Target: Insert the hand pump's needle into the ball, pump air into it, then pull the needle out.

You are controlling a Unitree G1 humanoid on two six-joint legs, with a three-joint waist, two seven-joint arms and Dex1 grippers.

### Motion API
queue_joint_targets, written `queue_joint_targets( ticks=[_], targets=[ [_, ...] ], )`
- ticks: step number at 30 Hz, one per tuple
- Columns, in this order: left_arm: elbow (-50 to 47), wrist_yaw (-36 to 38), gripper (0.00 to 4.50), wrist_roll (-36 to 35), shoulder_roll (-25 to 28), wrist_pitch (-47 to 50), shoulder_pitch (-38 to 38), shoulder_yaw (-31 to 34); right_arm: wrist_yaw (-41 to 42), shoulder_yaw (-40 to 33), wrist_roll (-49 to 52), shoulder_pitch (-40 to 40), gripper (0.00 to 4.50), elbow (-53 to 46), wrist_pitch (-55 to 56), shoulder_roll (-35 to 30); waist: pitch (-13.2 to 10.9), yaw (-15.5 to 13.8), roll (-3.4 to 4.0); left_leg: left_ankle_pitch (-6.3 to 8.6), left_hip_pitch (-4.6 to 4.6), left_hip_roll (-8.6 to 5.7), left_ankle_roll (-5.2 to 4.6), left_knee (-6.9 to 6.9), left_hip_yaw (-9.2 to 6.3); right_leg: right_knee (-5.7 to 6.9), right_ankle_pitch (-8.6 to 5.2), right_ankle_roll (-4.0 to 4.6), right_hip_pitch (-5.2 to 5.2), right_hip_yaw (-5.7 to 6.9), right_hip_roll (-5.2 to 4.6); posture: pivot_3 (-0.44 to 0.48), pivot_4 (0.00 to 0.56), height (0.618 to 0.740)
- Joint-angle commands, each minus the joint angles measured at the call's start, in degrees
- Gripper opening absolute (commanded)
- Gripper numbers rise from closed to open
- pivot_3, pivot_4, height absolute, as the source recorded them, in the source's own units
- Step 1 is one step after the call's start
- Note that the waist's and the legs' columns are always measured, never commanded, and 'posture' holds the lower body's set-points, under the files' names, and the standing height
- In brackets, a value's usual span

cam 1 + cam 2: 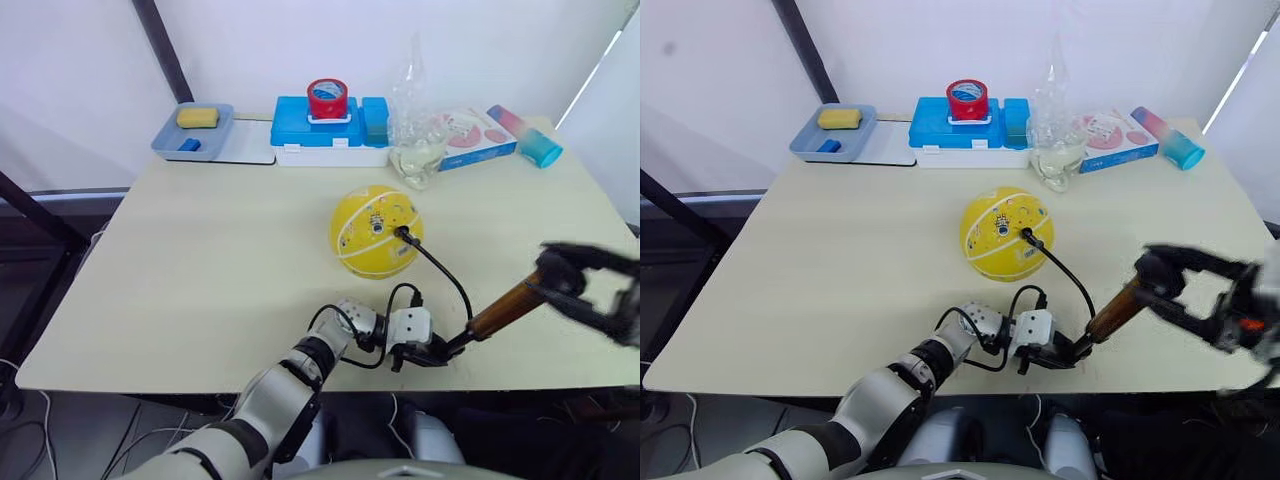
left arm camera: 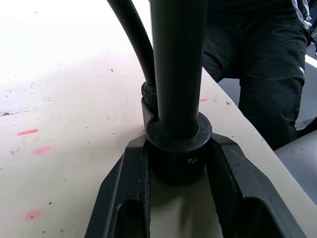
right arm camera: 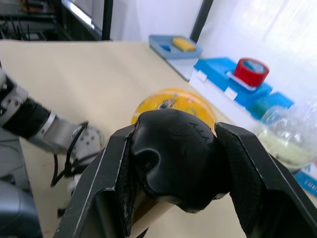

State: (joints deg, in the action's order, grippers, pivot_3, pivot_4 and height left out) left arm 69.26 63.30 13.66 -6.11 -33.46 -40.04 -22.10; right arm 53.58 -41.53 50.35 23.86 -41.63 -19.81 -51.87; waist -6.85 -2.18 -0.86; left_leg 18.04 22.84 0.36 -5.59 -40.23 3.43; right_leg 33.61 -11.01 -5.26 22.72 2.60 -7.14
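Left gripper [image 1: 432, 350] is seen at the table's [image 1: 200, 290] near edge, clamped on the black lower end cap of the hand pump [image 1: 505, 308]. In the left wrist view both fingers [image 2: 121, 198] are pressed against that cap, the hose base is seen just behind it, and a person's dark trousers [image 2: 267, 74] are seen past the table edge. The pump tube is tilted up toward 2 o'clock from the left gripper to the right gripper [image 1: 585, 285]. In the right wrist view the fingers [image 3: 106, 183] are closed around the black T-handle [image 3: 173, 158], with the ball [image 3: 173, 101] behind it. The yellow ball [image 1: 376, 231] is placed at table centre, at 11 o'clock from the pump. The black hose [image 1: 445, 270] is run from the pump base to a black fitting on the ball; the needle itself cannot be made out. At the far edge, left to right: grey tray [image 1: 195, 132] with a yellow block, blue box [image 1: 330, 128] with a red tape roll [image 1: 327, 98] on top, clear plastic bag [image 1: 418, 120], pink-and-blue box [image 1: 475, 135], teal-and-pink tube [image 1: 528, 135]. The right gripper is blurred in the eye views.
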Motion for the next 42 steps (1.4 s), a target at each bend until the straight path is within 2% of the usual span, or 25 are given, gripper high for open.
queue_joint_targets(
  ticks=[1, 6, 11, 13, 18, 22, 29, 34, 37, 42],
  targets=[
    [1.8, -0.8, 1.1, 1.3, 0.7, 1.2, 1.0, -0.6, 0.2, 15.2, -15.1, 3.6, 1.92, 3.5, 5.6, 4.4, 0.2, 0.0, -0.16, 0.0, 0.0, 0.02, 0.0, 0.0, -0.02, 0.02, -0.02, 0.04, 0.0, 0.02, 0.03, 0.0, 0.15, 0.737],
    [1.7, -1.1, 1.1, 1.4, 0.5, 1.3, 1.0, -0.6, -0.4, 24.5, -25.4, 4.8, 1.92, 10.4, 14.4, 10.1, 0.3, 0.0, -0.14, -0.01, -0.07, -0.01, 0.01, -0.02, 0.0, 0.1, -0.03, 0.04, -0.02, 0.01, 0.14, 0.0, 0.15, 0.737],
    [1.7, -1.2, 1.1, 1.4, 0.4, 1.5, 0.9, -0.5, -1.6, 26.8, -30.0, 3.9, 1.92, 15.5, 19.6, 12.2, 0.4, 0.0, -0.18, -0.02, -0.06, 0.0, 0.02, -0.02, -0.01, 0.08, -0.03, 0.04, -0.02, 0.03, 0.13, 0.0, 0.15, 0.737],
    [1.7, -1.1, 1.1, 1.4, 0.3, 1.5, 0.9, -0.6, -1.8, 26.0, -28.6, 3.6, 1.92, 14.6, 20.1, 12.3, 0.5, 0.0, -0.26, -0.02, -0.07, 0.0, 0.03, -0.02, -0.02, 0.1, -0.03, 0.04, -0.02, 0.03, 0.13, 0.0, 0.15, 0.737],
    [1.8, -1.0, 1.1, 1.4, 0.3, 1.5, 0.7, -0.6, -0.1, 19.4, -20.1, 3.9, 1.92, 8.7, 17.8, 9.7, 0.3, -0.1, -0.03, -0.06, -0.07, 0.0, 0.1, -0.02, -0.02, 0.11, -0.03, 0.04, -0.02, 0.02, 0.08, 0.0, 0.15, 0.737],
    [1.8, -0.6, 1.1, 1.3, 0.5, 1.4, 0.8, -0.6, 0.0, 9.4, -8.8, 2.7, 1.92, 3.0, 12.4, 5.5, 0.1, -0.3, 0.24, -0.06, 0.04, -0.02, 0.09, -0.02, -0.02, 0.03, -0.03, 0.05, 0.01, 0.04, 0.05, 0.0, 0.15, 0.737],
    [1.8, -0.3, 1.1, 1.4, 0.5, 1.4, 0.5, -0.7, -1.1, -8.5, 6.5, 1.2, 1.92, -0.8, 2.8, -0.5, -0.2, -0.2, 0.12, -0.05, 0.05, -0.02, 0.09, -0.01, -0.06, 0.0, -0.03, 0.04, 0.0, 0.08, 0.04, 0.0, 0.15, 0.737],
    [1.8, 0.0, 1.1, 1.3, 0.5, 1.3, 0.7, -0.8, -2.6, -15.8, 13.5, -0.8, 1.92, -1.3, -4.0, -4.7, -0.3, -0.2, 0.1, -0.05, 0.06, 0.0, 0.09, -0.01, -0.08, 0.0, -0.03, 0.05, 0.0, 0.08, -0.03, 0.0, 0.15, 0.737],
    [1.8, -0.1, 1.1, 1.2, 0.6, 1.5, 0.7, -0.7, -3.4, -12.6, 12.4, -1.6, 1.92, -3.4, -6.3, -5.6, -0.3, -0.2, 0.11, -0.05, 0.07, 0.0, 0.09, -0.01, -0.08, -0.01, -0.03, 0.05, 0.01, 0.08, -0.13, 0.0, 0.15, 0.737],
    [1.8, -0.3, 1.1, 1.3, 0.5, 1.5, 0.7, -0.8, -2.5, 0.7, 1.1, 0.7, 1.92, -5.8, -5.3, -3.0, -0.2, -0.1, 0.05, -0.05, 0.06, 0.0, 0.08, -0.01, -0.08, -0.01, -0.03, 0.05, 0.0, 0.09, -0.03, 0.0, 0.15, 0.737]
  ],
)
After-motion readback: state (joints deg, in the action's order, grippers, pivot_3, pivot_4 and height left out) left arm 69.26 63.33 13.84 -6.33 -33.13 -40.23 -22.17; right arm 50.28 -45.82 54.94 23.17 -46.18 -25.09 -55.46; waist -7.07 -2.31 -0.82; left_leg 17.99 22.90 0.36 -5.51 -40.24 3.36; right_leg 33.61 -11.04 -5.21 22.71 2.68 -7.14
